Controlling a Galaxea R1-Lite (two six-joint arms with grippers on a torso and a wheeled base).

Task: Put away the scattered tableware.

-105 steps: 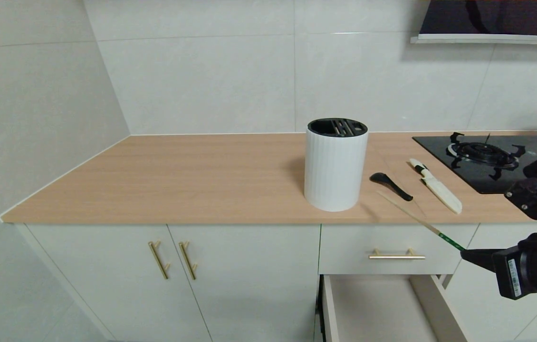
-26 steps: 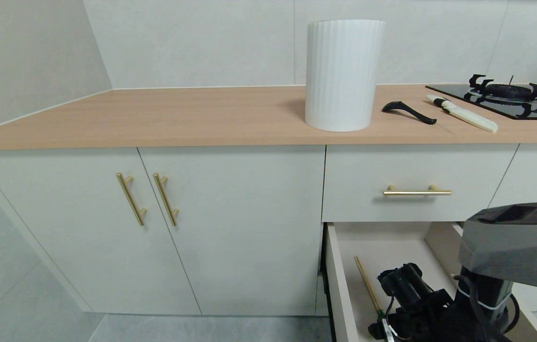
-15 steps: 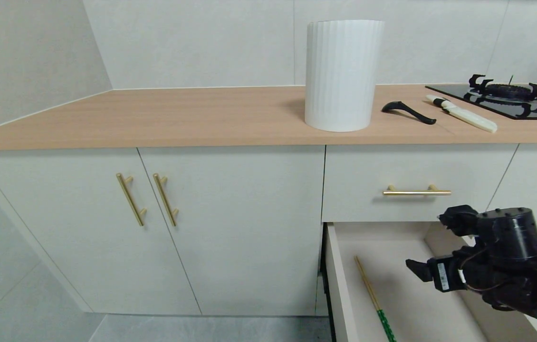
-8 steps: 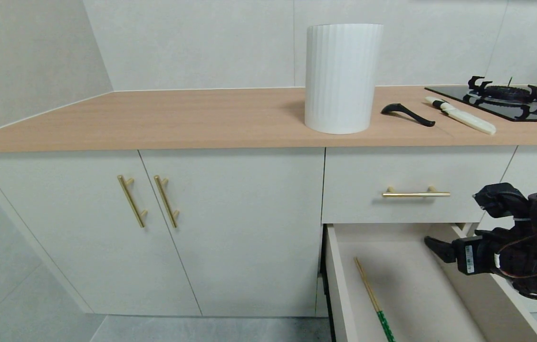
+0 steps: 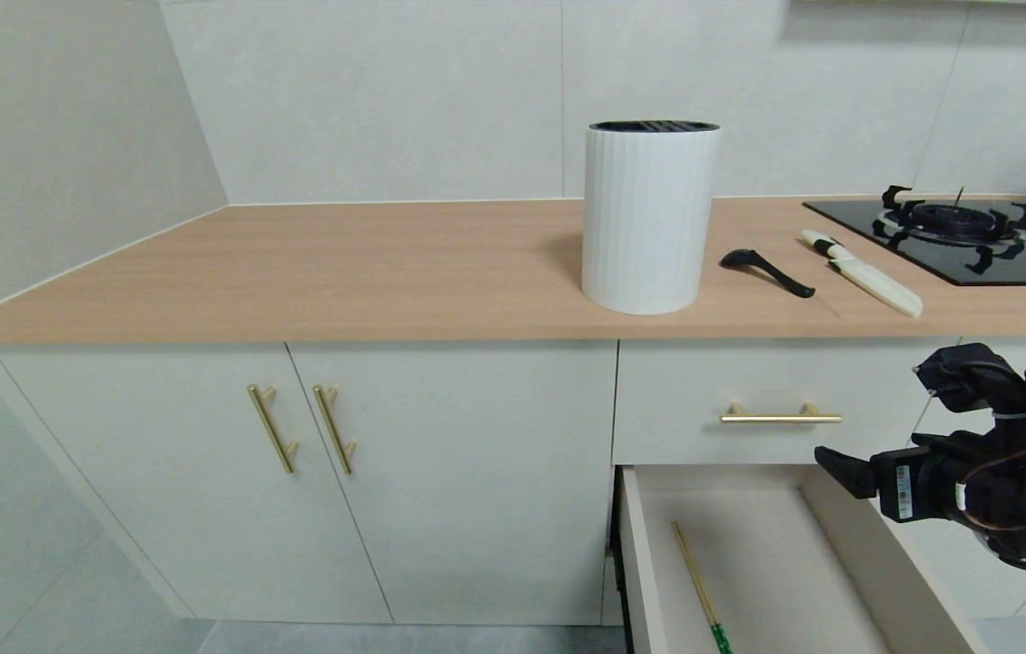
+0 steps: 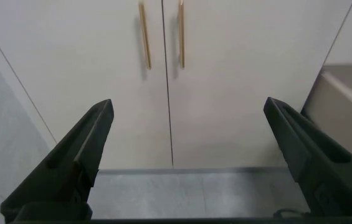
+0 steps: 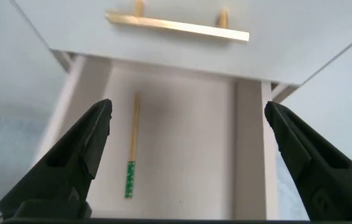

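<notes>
right arm [image 5: 1021, 490] sits low on the robot's right side, roughly level, pointing forward and a little inward; right gripper [image 7: 187, 106] jaws spread wide, both fingers [image 7: 79, 165] straight and symmetric, tilted downward; left gripper [image 6: 188, 102] spread just as wide, fingers [image 6: 303, 149] even with each other, held low, aimed forward and slightly down
</notes>
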